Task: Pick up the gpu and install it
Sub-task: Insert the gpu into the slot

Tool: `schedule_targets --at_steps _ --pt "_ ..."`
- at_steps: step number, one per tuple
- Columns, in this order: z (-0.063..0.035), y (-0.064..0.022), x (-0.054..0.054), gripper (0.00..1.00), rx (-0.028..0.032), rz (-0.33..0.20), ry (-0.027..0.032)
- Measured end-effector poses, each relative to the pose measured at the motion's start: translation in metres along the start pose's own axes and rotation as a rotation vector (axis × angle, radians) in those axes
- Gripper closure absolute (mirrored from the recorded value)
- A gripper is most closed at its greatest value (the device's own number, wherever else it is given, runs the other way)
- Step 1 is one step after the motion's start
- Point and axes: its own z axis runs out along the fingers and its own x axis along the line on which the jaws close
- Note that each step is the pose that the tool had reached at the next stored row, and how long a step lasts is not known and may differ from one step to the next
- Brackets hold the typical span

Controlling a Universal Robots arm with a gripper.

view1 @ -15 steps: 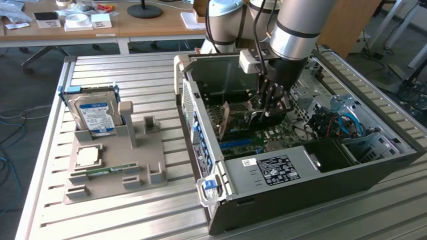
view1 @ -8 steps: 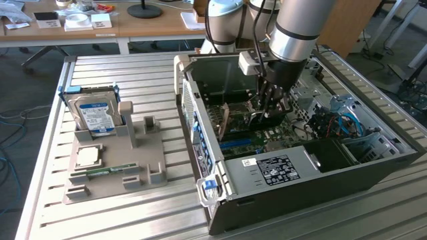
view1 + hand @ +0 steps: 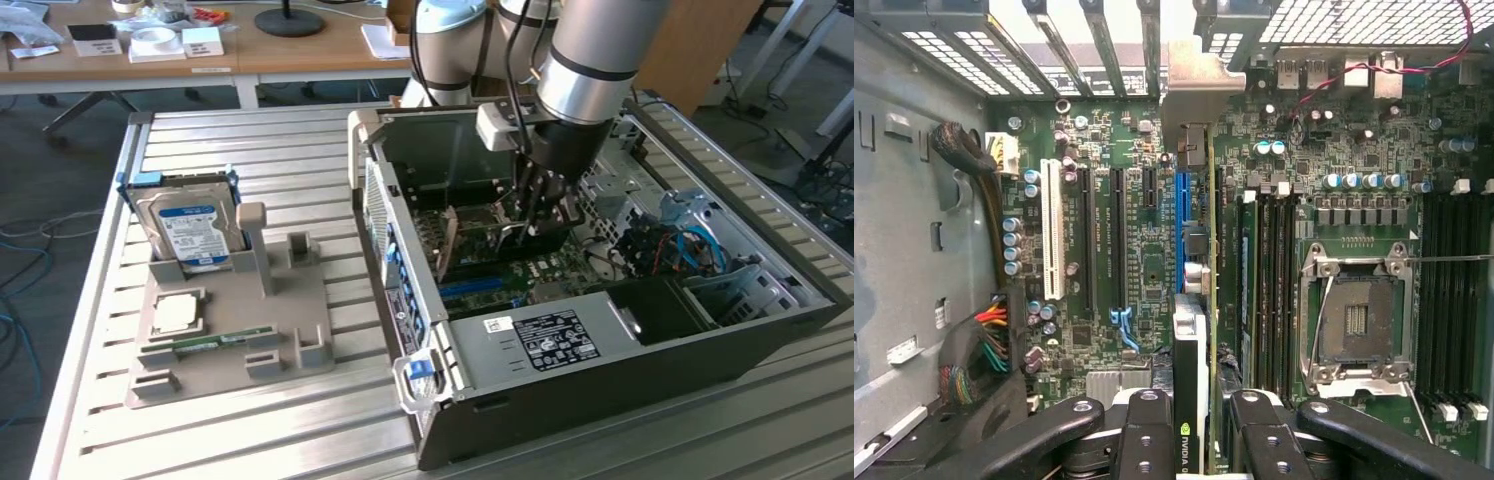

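Status: pick-up is done, install not finished as far as I can judge. My claw (image 3: 1199, 440) is pinching the gpu (image 3: 1191, 390) by its two faces, one finger each side, with the card held on edge. In the exterior view the claw (image 3: 541, 215) is down inside the open computer case (image 3: 601, 350), and the gpu (image 3: 481, 232) stands upright just above the motherboard (image 3: 1134, 260). In the wrist view the card runs along the blue slot (image 3: 1182, 225), close beside it, and its silvery bracket reaches toward the rear slot openings. Much of the blue slot is uncovered, so I judge the card is aligning rather than pressed home, though I cannot tell whether its edge touches the connector. Left to do: seating and letting go. Writing: the green eye logo and "NVIDIA" read on the card's black cooler, and the letters after that are cut off. The white label (image 3: 561, 335) on the silver-grey box in the case is too small to read, as is the blue-white label on the hard drive (image 3: 194, 225) in the grey holder (image 3: 227, 330) beside the case
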Motion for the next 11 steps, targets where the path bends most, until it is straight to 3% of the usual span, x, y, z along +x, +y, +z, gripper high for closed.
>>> schedule_targets --at_steps 11 --pt "0.0007 0.0015 -0.0008 0.73 0.0 0.0 -0.0001"
